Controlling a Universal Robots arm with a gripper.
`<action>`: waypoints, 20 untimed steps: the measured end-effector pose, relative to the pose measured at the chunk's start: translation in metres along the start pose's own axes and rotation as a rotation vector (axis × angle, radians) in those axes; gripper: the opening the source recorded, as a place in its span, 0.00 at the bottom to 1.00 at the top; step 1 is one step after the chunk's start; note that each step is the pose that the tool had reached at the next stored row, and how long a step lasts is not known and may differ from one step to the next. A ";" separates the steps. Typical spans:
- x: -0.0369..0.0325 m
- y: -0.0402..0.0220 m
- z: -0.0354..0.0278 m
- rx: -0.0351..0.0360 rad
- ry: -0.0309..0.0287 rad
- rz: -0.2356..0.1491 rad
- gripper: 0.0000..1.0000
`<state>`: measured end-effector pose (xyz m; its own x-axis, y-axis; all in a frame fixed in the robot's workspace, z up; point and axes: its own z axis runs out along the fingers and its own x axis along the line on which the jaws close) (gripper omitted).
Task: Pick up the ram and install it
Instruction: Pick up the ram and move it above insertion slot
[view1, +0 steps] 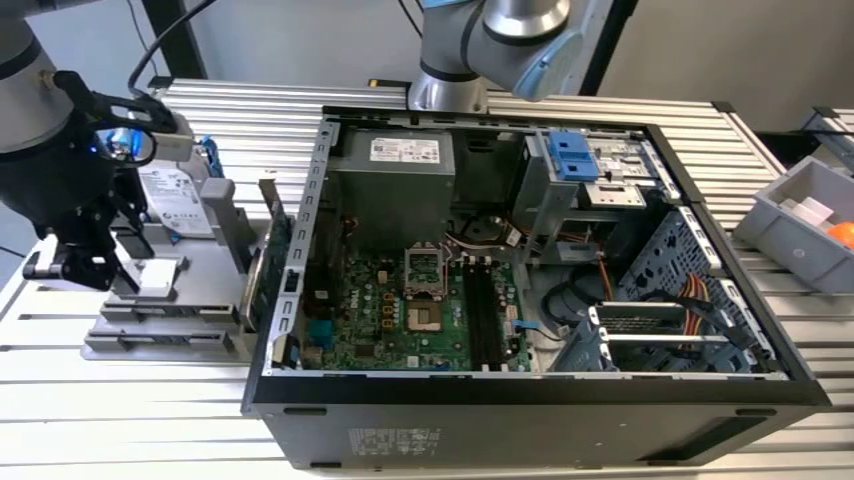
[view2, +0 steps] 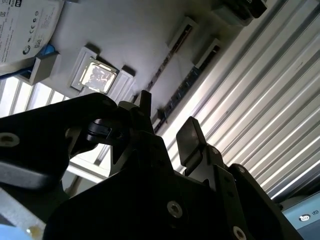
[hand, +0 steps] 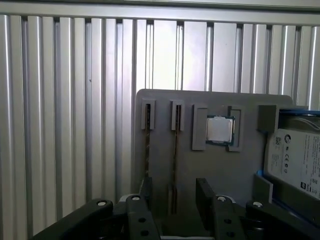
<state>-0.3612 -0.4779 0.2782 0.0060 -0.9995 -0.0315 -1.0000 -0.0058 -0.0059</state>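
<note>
Directly below the claw (hand: 175, 194): a grey holder tray (hand: 161, 150) on the ribbed desk (hand: 60, 125). The claw stands open, moderately wide, with one finger on either side of the ram (hand: 175, 150), not closed on it. The ram sits on edge in its tray slot, its long axis running straight away from the claw, parallel to the desk ribs. Just outside one finger is a second stick (hand: 147, 145), lying the same way. Further aside are a processor chip (hand: 220, 130) and a hard drive (hand: 295, 160). Well apart, on the exterior view's right, is an open computer case (view1: 534, 420).
</note>
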 end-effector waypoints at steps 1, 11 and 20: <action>0.0001 0.0000 0.0014 -0.0001 0.0001 0.000 1.00; 0.0094 0.0001 0.0111 -0.0002 0.0002 0.000 1.00; 0.0163 0.0002 0.0176 -0.0001 0.0001 0.000 1.00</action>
<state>-0.3612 -0.4936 0.2601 0.0059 -0.9995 -0.0314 -1.0000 -0.0058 -0.0058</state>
